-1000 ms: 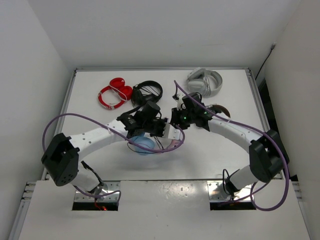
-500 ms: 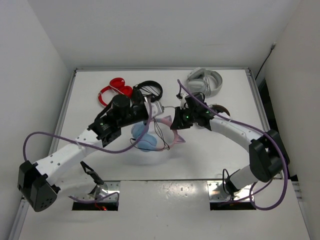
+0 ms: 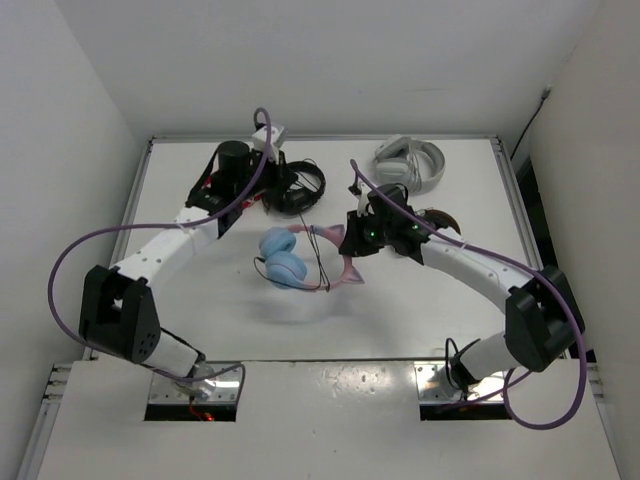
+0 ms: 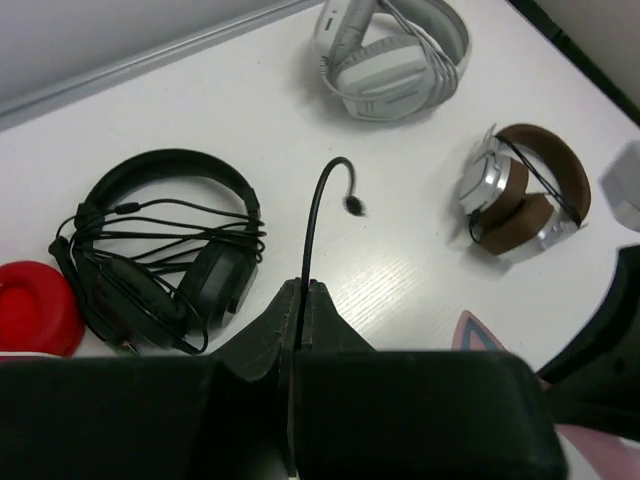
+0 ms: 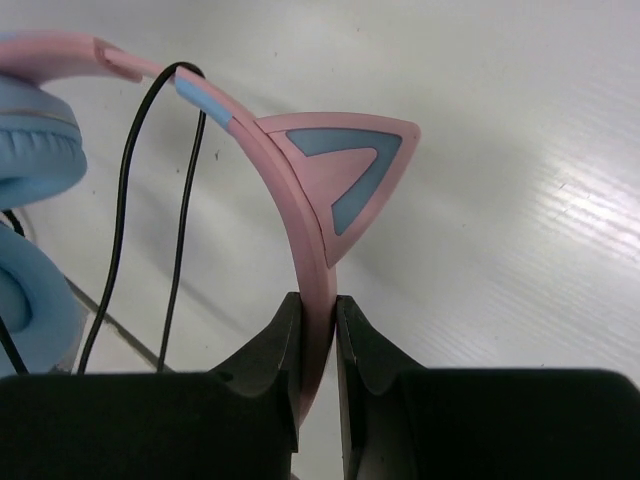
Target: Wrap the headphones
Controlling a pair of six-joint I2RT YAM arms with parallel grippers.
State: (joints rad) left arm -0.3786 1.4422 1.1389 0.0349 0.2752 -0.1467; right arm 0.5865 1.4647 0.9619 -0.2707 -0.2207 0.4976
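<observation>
A white counter point(image 3: 420, 310) fills the middle of the top view, edged by a metal rim point(image 3: 320, 138) and closed in at the back and sides by plain white walls point(image 3: 300, 60). The headphones point(image 3: 283, 260) hang above the centre of the counter, their blue cups side by side and the pink headband point(image 5: 290, 205) curving off to the right.

The right gripper point(image 5: 318, 305) has its fingers point(image 5: 275, 345) clenched on that headband just below a pink and blue cat ear. The left gripper point(image 4: 301, 290) is at the upper left of the top view. Its fingers point(image 4: 262, 338) are pressed together on a thin black cable point(image 4: 310, 215), whose free end curls up above the tips.

Along the far side of the counter lie a red pair point(image 4: 35, 310), a black headset point(image 4: 165, 250) with its cord bundled across it, a white pair point(image 4: 395, 50) and a brown-and-silver pair point(image 4: 520, 190).
</observation>
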